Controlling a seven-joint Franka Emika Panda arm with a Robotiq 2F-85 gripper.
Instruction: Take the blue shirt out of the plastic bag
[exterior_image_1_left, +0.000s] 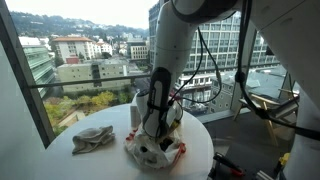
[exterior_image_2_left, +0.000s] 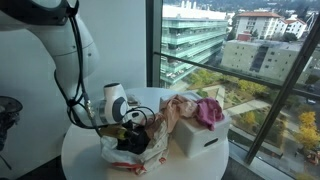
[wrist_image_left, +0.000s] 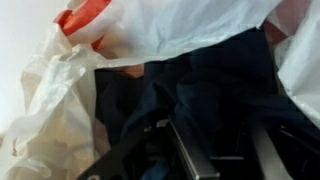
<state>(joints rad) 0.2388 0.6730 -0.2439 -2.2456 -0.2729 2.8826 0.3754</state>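
Note:
The white plastic bag (exterior_image_1_left: 158, 150) with red print lies on the round white table (exterior_image_1_left: 110, 160); it also shows in an exterior view (exterior_image_2_left: 120, 152) and in the wrist view (wrist_image_left: 60, 100). The dark blue shirt (wrist_image_left: 190, 85) lies bunched inside the bag's open mouth. My gripper (wrist_image_left: 215, 140) reaches down into the bag, its fingers apart with shirt folds between and under them. In both exterior views the gripper (exterior_image_1_left: 152, 128) (exterior_image_2_left: 131, 130) is partly hidden by the bag.
A grey cloth (exterior_image_1_left: 92, 138) lies on the table beside the bag. A white box (exterior_image_2_left: 205, 138) heaped with pink and tan clothes (exterior_image_2_left: 198, 108) stands close behind the bag. Large windows run just beyond the table edge.

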